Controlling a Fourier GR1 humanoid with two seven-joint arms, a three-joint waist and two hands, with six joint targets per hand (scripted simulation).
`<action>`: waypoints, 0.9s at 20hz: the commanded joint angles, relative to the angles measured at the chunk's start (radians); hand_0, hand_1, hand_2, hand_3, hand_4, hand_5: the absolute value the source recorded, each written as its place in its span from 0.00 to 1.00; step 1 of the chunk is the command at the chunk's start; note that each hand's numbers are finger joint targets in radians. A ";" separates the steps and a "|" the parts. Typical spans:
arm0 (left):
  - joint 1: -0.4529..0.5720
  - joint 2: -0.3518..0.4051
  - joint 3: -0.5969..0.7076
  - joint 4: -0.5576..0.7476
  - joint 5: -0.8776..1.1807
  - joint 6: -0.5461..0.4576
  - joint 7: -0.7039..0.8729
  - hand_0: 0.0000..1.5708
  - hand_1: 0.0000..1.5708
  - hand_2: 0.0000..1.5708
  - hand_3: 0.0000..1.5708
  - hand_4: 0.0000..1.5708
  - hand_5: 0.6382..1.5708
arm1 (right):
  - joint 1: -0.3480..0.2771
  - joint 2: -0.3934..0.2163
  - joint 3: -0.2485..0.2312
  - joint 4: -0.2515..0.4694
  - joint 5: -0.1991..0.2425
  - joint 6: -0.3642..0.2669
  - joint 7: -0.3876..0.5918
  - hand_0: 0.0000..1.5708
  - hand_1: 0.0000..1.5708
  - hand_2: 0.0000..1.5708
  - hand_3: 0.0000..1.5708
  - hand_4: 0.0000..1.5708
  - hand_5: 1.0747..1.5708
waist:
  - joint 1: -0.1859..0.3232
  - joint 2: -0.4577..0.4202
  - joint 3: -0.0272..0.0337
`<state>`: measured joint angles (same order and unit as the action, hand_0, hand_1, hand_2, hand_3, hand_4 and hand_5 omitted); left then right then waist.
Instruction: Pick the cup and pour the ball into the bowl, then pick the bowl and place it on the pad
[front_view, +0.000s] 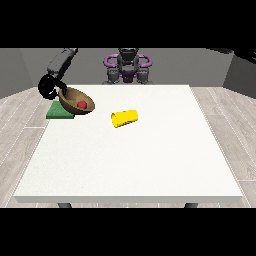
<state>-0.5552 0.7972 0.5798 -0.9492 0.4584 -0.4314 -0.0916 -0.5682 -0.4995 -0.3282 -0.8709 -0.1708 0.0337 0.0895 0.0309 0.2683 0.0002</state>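
The hand at the view's left (48, 88) gripped the rim of the brown bowl (75, 101), tilted above the green pad (58, 112) near the table's (150, 165) far-left corner. The red ball (82, 104) sat inside. The yellow cup (124, 118) lay sideways near centre.

The tabletop (135, 155) is plain white with a faint speckle. The bowl (76, 101) is brown, its inside a lighter tan, and the ball (82, 104) in it is red. The pad (59, 112) is dark green. The cup (125, 118) is bright yellow. The hand at the view's left (48, 88) is black, on a grey arm (61, 61). The robot's torso (128, 65) is grey with purple rings. The floor (20, 120) shows pale grey wood planks.
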 joint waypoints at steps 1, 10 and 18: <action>-0.007 -0.004 0.008 -0.079 0.005 0.025 -0.040 0.00 0.00 0.00 0.00 0.44 0.99 | 0.005 -0.069 -0.093 0.110 -0.044 0.071 -0.178 1.00 1.00 1.00 0.76 0.63 1.00 | 0.019 0.120 0.0025; 0.014 0.057 0.087 -0.223 0.120 0.031 0.056 0.00 0.00 0.00 0.00 0.44 0.99 | -0.030 -0.257 -0.187 0.348 -0.050 0.194 -0.386 1.00 1.00 1.00 0.00 0.63 1.00 | 0.034 0.239 0.0033; 0.068 0.026 0.083 -0.305 0.153 0.069 0.111 0.00 0.00 0.00 0.00 0.44 0.98 | -0.075 -0.300 -0.149 0.443 -0.006 0.220 -0.355 1.00 1.00 1.00 0.06 0.62 1.00 | 0.040 0.190 0.0014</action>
<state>-0.4941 0.8091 0.6567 -1.2370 0.5876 -0.3743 -0.0213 -0.6161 -0.7714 -0.4862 -0.4690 -0.1910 0.2457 -0.2831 0.0654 0.4724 0.0023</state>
